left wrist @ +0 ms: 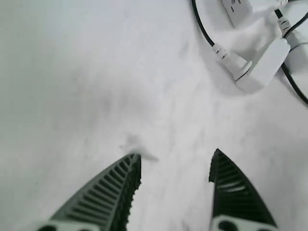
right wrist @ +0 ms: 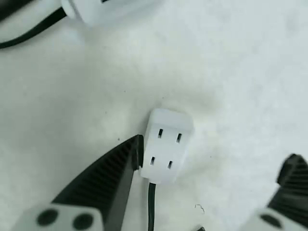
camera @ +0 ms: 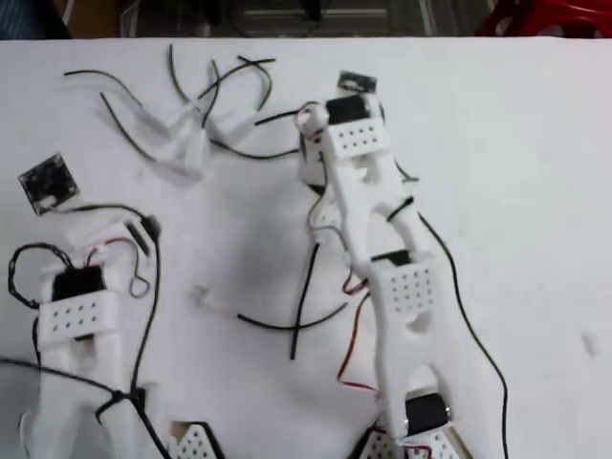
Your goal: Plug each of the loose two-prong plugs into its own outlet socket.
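My right gripper (right wrist: 216, 149) stands open around a white outlet socket (right wrist: 166, 147) that lies flat, slots up, with a black cord running off it. One dark finger (right wrist: 113, 185) touches the socket's side; the other is well apart. My left gripper (left wrist: 175, 155) is open over bare table, nothing between its fingers. Beyond it lies a cluster of white plugs and sockets (left wrist: 260, 67) on black cords. In the high view that cluster (camera: 191, 134) is at the back left, the right arm (camera: 359, 182) stretches to the back centre, and the left arm (camera: 81, 306) stays at the front left.
A small white plug (camera: 203, 298) with a curved black cord (camera: 287, 323) lies mid-table between the arms. Another white plug body (right wrist: 106, 7) lies just past the socket. The white table (camera: 535, 191) is bare on the right. Arm wires trail around both bases.
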You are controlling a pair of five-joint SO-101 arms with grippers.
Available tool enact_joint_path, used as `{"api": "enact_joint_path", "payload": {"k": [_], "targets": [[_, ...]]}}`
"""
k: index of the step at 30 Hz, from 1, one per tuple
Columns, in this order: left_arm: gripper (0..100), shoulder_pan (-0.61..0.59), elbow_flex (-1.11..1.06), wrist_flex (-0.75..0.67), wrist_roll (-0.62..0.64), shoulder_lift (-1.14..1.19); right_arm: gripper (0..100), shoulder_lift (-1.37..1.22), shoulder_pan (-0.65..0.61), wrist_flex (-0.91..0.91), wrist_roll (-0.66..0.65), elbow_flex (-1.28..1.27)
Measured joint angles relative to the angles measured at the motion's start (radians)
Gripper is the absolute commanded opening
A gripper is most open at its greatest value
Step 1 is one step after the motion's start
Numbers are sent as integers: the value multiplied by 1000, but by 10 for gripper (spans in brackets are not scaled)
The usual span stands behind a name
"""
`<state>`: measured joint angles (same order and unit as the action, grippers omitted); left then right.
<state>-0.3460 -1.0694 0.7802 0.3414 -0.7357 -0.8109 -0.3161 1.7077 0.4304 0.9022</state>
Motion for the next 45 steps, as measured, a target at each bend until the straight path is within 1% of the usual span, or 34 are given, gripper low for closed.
{"api": "enact_joint_path", "payload": {"k": [4,8,11,13,17,20,23,26,29,31,34,36,38,43,45], "targets": [[241,14,95,163,-48,0,465,98,35,3,-41,-66],[241,98,152,292,-121,0,465,161,95,5,-68,-143],[238,186,153,315,-206,0,465,170,143,3,-80,-219],[238,221,150,315,-296,0,465,170,175,2,-80,-282],[238,245,143,315,-577,0,465,170,259,0,-80,-377],[238,250,143,315,-842,0,465,170,318,0,-80,-431],[238,259,143,315,-1115,0,465,170,350,-17,-80,-494],[238,313,143,367,-1349,0,465,170,359,-81,-80,-575],[238,410,143,450,-1510,0,465,170,359,-133,-80,-626],[238,485,143,500,-1553,0,465,170,361,-147,-80,-629],[238,594,143,551,-1573,0,465,170,361,-150,-80,-631],[237,658,138,563,-1580,-2,465,170,361,-152,-80,-631],[235,689,112,557,-1594,-2,465,170,361,-152,-80,-631],[156,697,-9,407,-1676,-2,465,135,361,-170,-80,-629],[138,677,-37,339,-1691,-2,465,124,361,-170,-80,-618]]}}
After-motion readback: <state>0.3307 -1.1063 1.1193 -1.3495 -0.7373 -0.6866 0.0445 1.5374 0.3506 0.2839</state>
